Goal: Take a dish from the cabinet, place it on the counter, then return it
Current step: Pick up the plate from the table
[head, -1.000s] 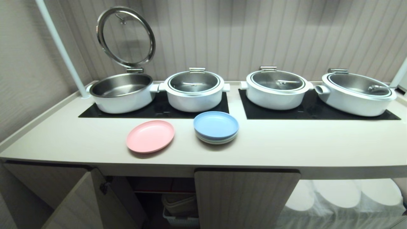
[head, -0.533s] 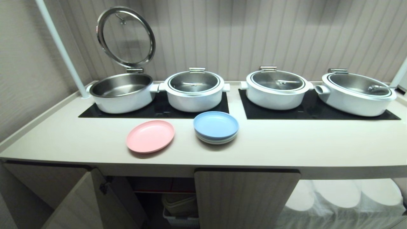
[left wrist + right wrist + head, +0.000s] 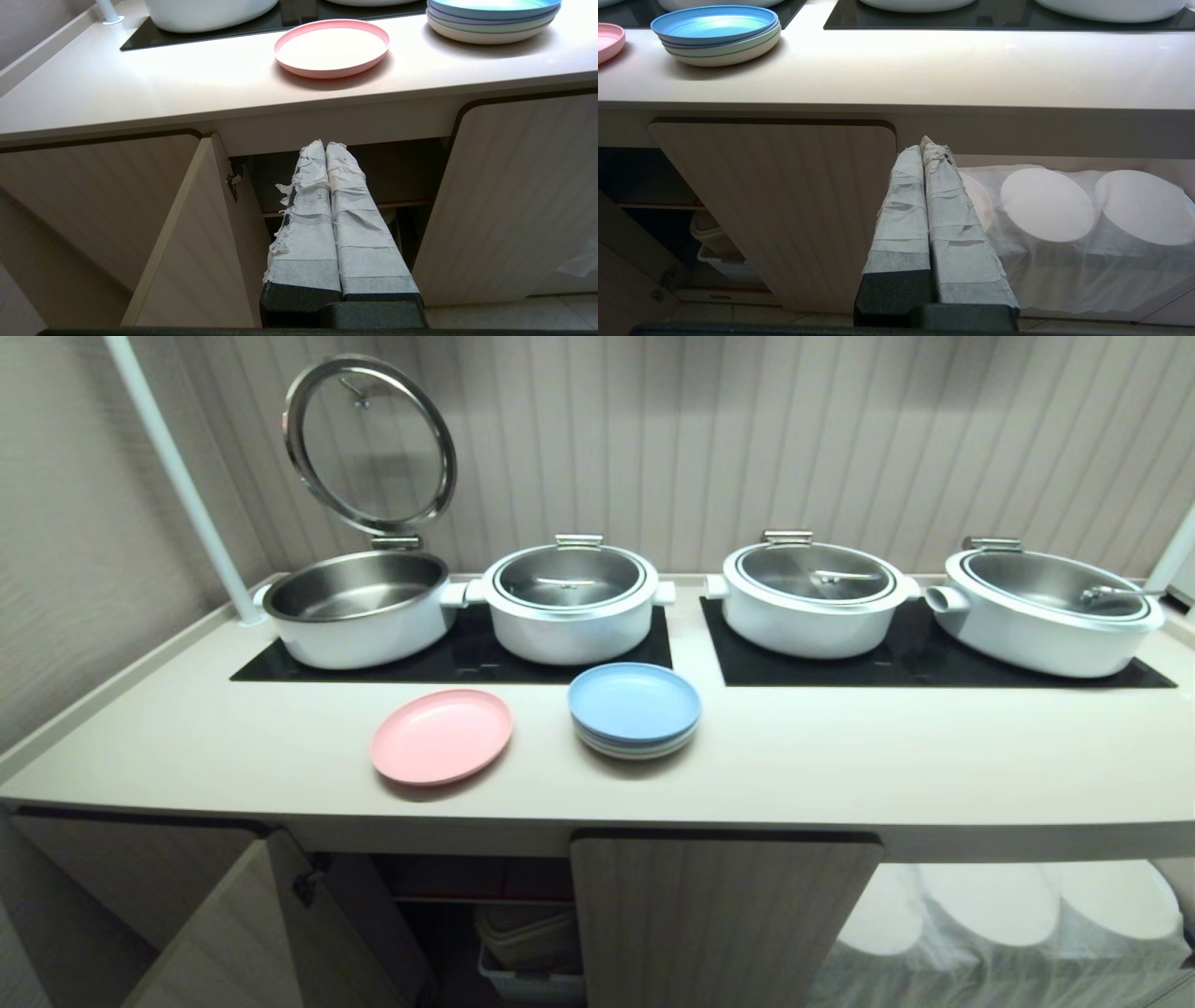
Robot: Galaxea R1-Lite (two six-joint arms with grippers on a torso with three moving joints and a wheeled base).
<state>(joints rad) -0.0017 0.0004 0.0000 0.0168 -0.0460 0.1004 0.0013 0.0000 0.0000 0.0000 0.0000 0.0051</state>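
On the counter (image 3: 140,88), up beyond the left gripper (image 3: 325,145) (jaws pressed together, empty), sits the dish (image 3: 331,46).

The cream counter (image 3: 840,756) carries a pink dish (image 3: 442,735) toward its front edge, with a blue-topped stack of plates (image 3: 635,709) just beside it at three o'clock. Two black cooktop panels (image 3: 448,658) at twelve o'clock bear four white pots (image 3: 571,602).

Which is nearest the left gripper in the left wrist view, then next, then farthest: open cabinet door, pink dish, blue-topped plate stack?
From the left gripper:
1. Open cabinet door, just beside it, below the counter.
2. Pink dish, on the counter above.
3. Blue-topped plate stack, beyond the dish.
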